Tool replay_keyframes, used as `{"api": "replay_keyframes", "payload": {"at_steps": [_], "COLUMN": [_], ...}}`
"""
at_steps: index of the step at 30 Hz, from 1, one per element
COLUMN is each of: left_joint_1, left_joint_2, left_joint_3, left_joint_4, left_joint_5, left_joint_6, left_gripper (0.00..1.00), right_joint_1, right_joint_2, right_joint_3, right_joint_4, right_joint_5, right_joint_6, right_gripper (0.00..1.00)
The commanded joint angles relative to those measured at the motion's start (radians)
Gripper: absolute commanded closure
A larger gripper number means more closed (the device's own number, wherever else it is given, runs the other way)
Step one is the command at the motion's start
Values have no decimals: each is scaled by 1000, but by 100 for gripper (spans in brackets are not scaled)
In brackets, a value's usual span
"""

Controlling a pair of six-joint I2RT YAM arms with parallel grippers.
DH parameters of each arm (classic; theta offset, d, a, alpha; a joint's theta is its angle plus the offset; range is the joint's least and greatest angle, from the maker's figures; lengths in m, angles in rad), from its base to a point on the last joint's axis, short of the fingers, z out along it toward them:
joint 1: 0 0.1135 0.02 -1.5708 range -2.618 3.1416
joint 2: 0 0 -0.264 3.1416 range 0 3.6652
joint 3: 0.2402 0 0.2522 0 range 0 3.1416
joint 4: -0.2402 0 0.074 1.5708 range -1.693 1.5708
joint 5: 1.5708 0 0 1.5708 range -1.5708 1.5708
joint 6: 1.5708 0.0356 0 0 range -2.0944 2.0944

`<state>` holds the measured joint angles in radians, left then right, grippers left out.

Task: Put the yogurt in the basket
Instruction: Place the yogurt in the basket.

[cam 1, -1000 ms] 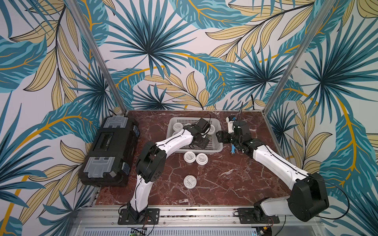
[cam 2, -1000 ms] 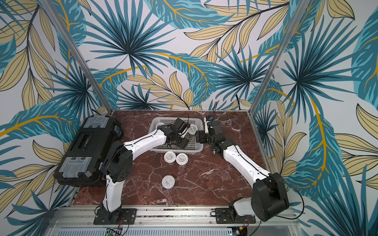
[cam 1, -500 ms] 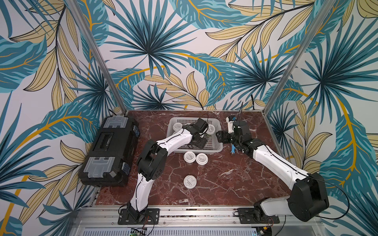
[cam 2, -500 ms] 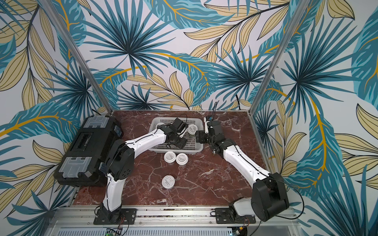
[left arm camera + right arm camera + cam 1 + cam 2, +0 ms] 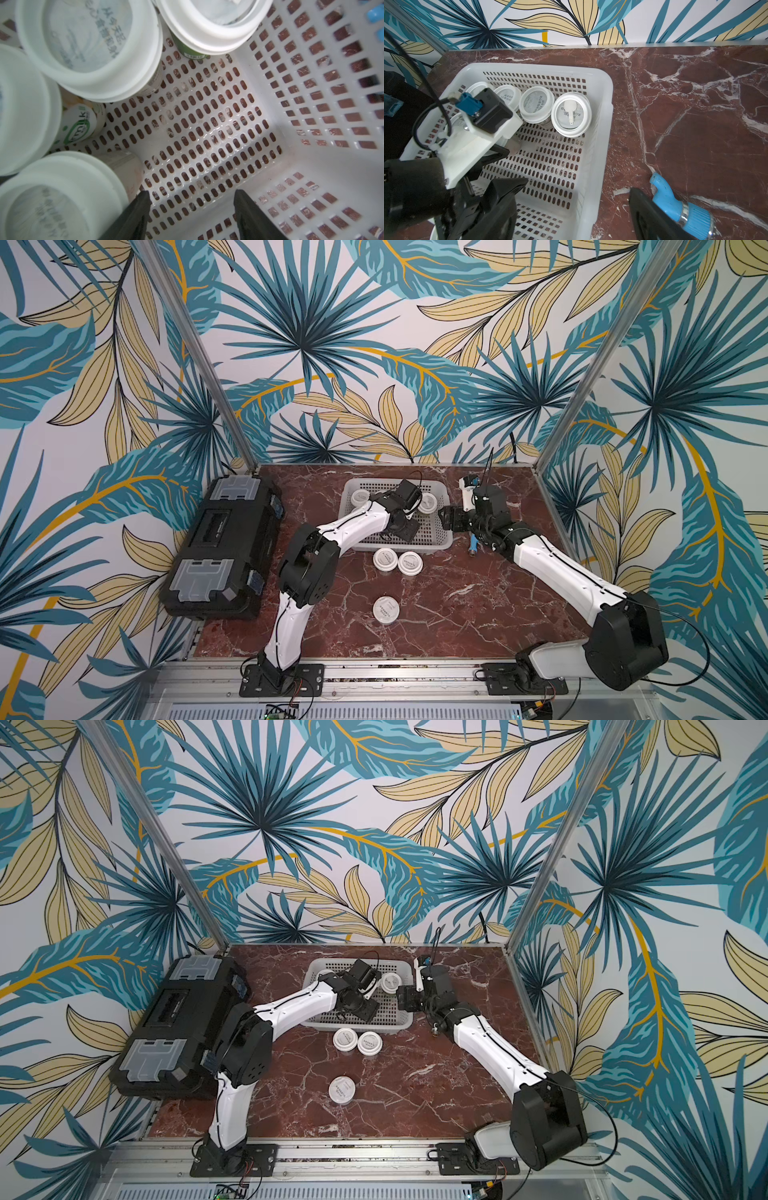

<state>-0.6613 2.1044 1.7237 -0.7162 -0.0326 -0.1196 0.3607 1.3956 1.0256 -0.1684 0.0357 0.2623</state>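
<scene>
reaching into the basket, left gripper gapes empty; right gripper spread wide.

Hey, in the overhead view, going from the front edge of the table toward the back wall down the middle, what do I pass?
lone yogurt jar → two yogurt jars side by side → basket, near wall first → yogurt jars inside it

Three jars stand on the desk; at least five more show in the one basket. One toolbox, one nozzle, two arms.
</scene>
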Motion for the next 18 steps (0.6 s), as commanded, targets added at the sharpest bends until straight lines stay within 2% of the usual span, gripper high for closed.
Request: {"api": "replay_keyframes", "payload": {"at_steps": [1, 7, 12, 15, 16, 18], "left_joint_1": [0, -18, -22, -9, -1, 12], "left_joint_2": [4, -57, -194, -310, -353, -446], "left_joint_3": [4, -6, -54, -178, -234, -355], "left_joint_4": [29, 65, 170, 299, 355, 482], "left_joint_5": [7, -24, -66, -139, -145, -155], "left_joint_6": [13, 24, 3, -22, -43, -84], "left_gripper": [31, 25, 21, 19, 19, 16], "right_joint_1": [2, 2, 3, 3, 3, 2], "right_joint_2": [13, 13, -3, 9, 6, -24], "right_joint_3": [-12, 1, 56, 134, 145, 136], "right_joint_4": [17, 1, -118, -262, -295, -324], "right_joint_5": [-12, -33, -79, -110, -115, -129], "right_joint_6": [-1, -6, -40, -76, -78, -65], "right_gripper": [13, 13, 12, 9, 1, 0]}}
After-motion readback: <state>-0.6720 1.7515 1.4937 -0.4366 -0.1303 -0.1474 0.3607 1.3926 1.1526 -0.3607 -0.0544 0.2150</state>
